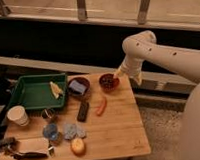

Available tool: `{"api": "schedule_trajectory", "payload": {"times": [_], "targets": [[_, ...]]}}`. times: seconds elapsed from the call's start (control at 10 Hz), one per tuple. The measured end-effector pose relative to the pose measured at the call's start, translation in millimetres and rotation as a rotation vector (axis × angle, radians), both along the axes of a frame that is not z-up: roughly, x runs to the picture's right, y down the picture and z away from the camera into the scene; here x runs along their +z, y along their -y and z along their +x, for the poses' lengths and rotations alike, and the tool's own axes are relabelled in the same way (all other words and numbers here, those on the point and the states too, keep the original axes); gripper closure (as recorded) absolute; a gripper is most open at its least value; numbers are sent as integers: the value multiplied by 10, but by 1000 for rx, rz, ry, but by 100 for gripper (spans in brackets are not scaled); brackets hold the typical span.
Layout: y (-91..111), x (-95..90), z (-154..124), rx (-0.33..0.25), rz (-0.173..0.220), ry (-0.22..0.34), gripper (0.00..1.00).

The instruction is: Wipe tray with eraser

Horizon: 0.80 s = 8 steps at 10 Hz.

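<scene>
Camera view: one arm over the far right corner of the bench (120, 128). Gripper (119, 73) hangs at the far edge, just beside the red-brown bowl (109, 82). It is spread. It holds nothing that I can make out.

Eraser (83, 111) lies flat near mid-bench, long axis running roughly far to near. It is well apart from the gripper.

Tray (20, 94) sits at the far left corner, long side along the far edge. A yellow piece (56, 89) lies inside at its right end.

Handling, judged:
- Eraser is probably light and stiff, and likely to skid on the wood if nudged.
- Best hold is across the short width at mid-length, from above, leaving the underside free for wiping.
- Tray is likely light plastic and may slide under wiping pressure.

Surroundings:
- Orange stick (100, 105) lies just right of the eraser, close enough to crowd a wide approach.
- Dark bowl (79, 87) with a pale blue pad stands between eraser and far edge, just beside the tray's right end.
- Small tin (47, 114) and white cup (17, 115) stand along the tray's near side.
- Blue items (70, 131) and a round fruit (77, 145) lie towards the near edge.

The yellow piece is in the way of a full wipe.
</scene>
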<state>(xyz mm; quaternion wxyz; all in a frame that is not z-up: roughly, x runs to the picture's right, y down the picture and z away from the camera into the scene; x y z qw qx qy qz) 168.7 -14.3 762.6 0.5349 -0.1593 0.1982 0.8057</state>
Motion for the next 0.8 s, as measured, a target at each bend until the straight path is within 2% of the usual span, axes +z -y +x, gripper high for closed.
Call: {"api": "schedule_trajectory", "payload": {"times": [0.2, 0.3, 0.6, 0.8], "targets": [[-8, -28, -24, -36, -2, 8, 20], [-17, -43, -174, -78, -5, 32, 20], [-59, 8, -796, -181, -23, 97, 20], [-202, 76, -1375, -232, -55, 162, 20]]}}
